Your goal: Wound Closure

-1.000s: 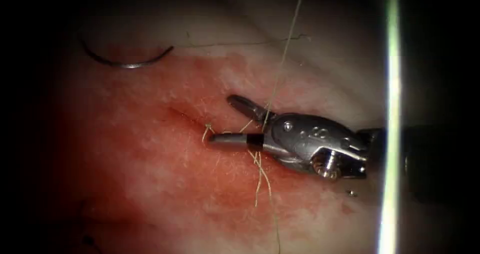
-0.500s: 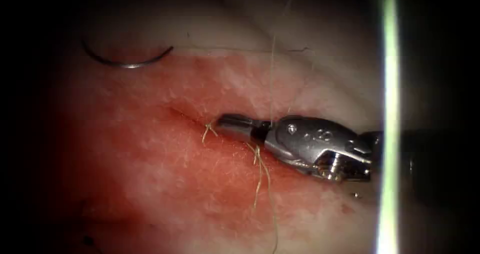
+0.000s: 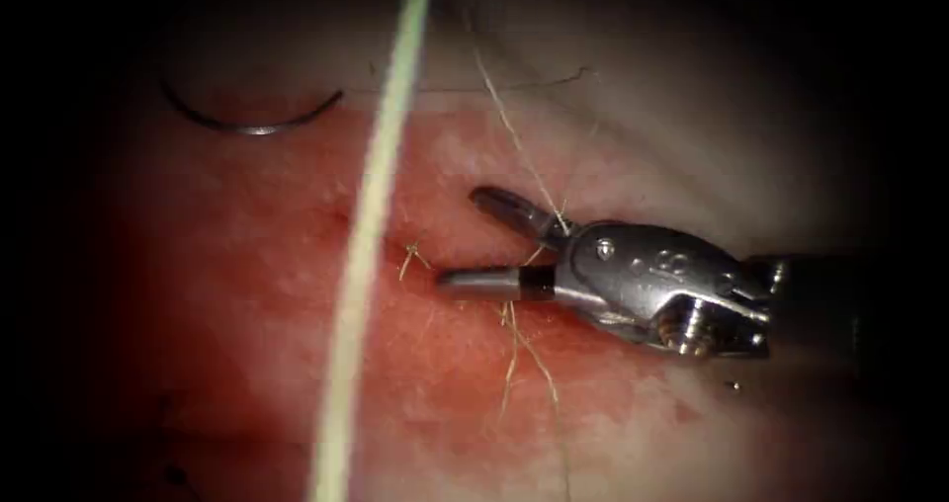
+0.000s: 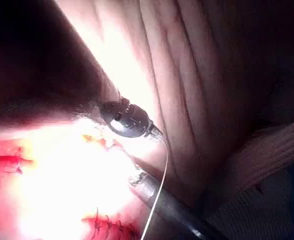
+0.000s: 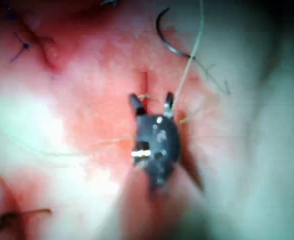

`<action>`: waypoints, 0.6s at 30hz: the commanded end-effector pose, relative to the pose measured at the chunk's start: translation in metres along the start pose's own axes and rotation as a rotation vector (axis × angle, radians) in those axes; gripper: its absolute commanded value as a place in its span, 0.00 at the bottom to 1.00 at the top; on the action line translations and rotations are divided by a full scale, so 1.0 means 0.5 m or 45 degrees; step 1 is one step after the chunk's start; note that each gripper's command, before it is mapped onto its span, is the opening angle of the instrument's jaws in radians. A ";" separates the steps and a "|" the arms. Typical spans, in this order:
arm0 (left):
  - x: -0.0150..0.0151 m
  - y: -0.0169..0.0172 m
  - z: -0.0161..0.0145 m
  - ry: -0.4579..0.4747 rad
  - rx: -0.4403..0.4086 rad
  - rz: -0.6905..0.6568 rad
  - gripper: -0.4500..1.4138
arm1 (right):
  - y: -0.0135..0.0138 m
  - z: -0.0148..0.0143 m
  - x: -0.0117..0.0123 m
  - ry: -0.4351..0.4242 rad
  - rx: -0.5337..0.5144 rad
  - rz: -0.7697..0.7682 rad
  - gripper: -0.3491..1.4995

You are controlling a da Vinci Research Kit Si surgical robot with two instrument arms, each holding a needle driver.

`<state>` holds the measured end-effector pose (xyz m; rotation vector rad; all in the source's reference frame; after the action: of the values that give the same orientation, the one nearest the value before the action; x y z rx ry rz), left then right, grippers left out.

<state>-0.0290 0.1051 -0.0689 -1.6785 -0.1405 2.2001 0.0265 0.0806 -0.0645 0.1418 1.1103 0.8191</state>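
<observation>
The right gripper [image 3: 476, 240] is spread wide over the cut [image 3: 371, 233], holding nothing, with the thread [image 3: 514, 131] running up from between its jaws. The needle [image 3: 252, 119] lies free on the tissue [image 3: 247, 294], well off to the upper left, not in it.

The endoscope view is dim with a heavy dark vignette; light pools on the tissue [image 3: 297, 294], and a thread [image 3: 361, 255] close to the lens is blurred. The left wrist view glares white. The right wrist view is soft throughout.
</observation>
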 end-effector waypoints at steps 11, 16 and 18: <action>-0.0087 -0.0063 -0.0356 -0.140 0.160 0.047 0.05 | 0.0025 -0.0213 0.0008 0.035 -0.040 -0.004 0.99; -0.0145 -0.0076 -0.0414 -0.168 0.224 -0.075 0.37 | 0.0028 -0.0251 0.0012 0.032 -0.059 -0.018 0.99; -0.0163 -0.0064 -0.0400 -0.163 0.250 -0.207 0.57 | 0.0028 -0.0249 0.0009 0.033 -0.061 -0.027 0.99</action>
<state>-0.0074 0.1022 -0.0666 -1.3574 -0.0957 2.1058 0.0148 0.0786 -0.0707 0.0791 1.1126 0.8292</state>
